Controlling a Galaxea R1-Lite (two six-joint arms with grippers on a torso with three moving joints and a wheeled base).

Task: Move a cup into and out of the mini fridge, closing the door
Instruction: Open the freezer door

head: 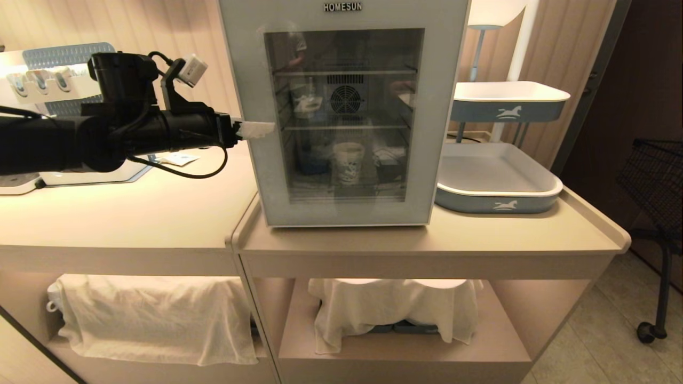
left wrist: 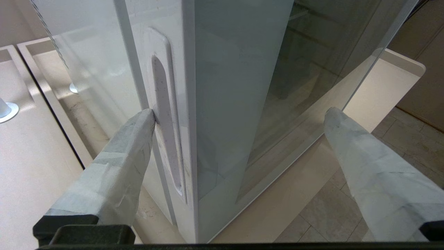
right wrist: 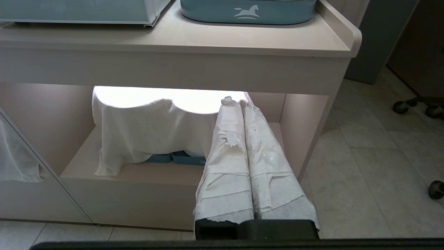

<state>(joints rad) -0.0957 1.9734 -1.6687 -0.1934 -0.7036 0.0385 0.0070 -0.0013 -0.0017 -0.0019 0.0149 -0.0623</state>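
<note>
The white mini fridge point(head: 343, 7) stands on the counter with its tinted glass door point(head: 443, 106) shut. Through the glass I see the cup point(head: 348, 162), white with a blue print, upright below the lower wire shelf. My left gripper point(head: 256, 129) reaches in from the left at the door's left edge. In the left wrist view it point(left wrist: 239, 114) is open and straddles the door's corner: one fingertip point(left wrist: 147, 116) touches the rim of the recessed slot handle point(left wrist: 166, 121), the other hangs in front of the glass. My right gripper point(right wrist: 236, 100) is shut and empty, low in front of the counter's under-shelf.
A two-tier blue and white tray stand point(head: 496, 181) sits right of the fridge. White cloths point(head: 155, 314) point(head: 395, 309) drape the lower shelves. An appliance with a blue rack point(head: 53, 80) is at the far left. A black wire cart point(head: 656, 176) stands on the floor, right.
</note>
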